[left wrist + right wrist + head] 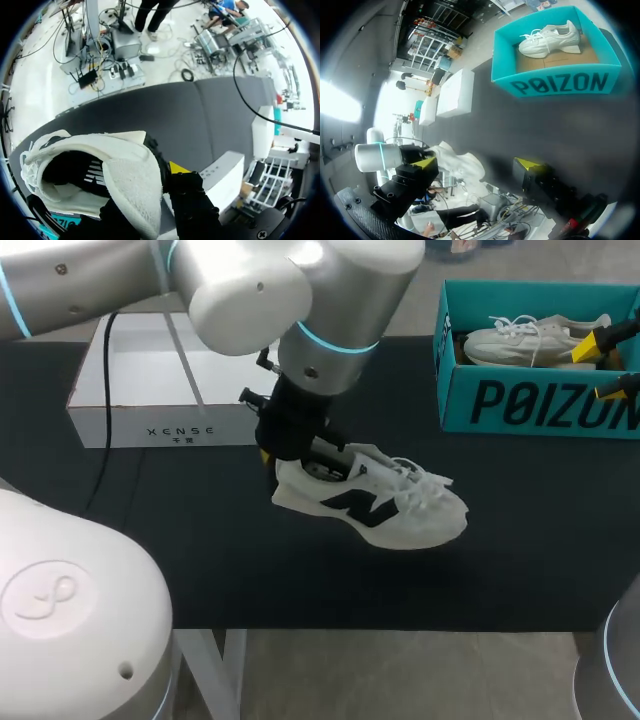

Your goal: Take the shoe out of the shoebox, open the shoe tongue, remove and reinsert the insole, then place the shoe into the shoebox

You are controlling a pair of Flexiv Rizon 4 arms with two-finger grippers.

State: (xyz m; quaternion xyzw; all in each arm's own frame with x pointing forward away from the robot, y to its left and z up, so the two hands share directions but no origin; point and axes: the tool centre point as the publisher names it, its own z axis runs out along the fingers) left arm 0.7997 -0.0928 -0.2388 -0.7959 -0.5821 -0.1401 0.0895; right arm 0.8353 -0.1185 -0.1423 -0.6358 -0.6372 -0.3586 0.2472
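Note:
A white sneaker with a black logo is held up above the black table, toe to the right. My left gripper comes down onto its heel and is shut on the heel collar. One yellow fingertip shows outside the heel; the other is hidden by the shoe. The teal shoebox stands at the back right with a second white sneaker inside. My right gripper hangs open over the box's right end with nothing in it. In the right wrist view the shoebox lies ahead of that gripper.
A white closed box stands at the back left, just behind my left arm. A black cable runs down the table's left side. Bare black tabletop stretches in front of the sneaker.

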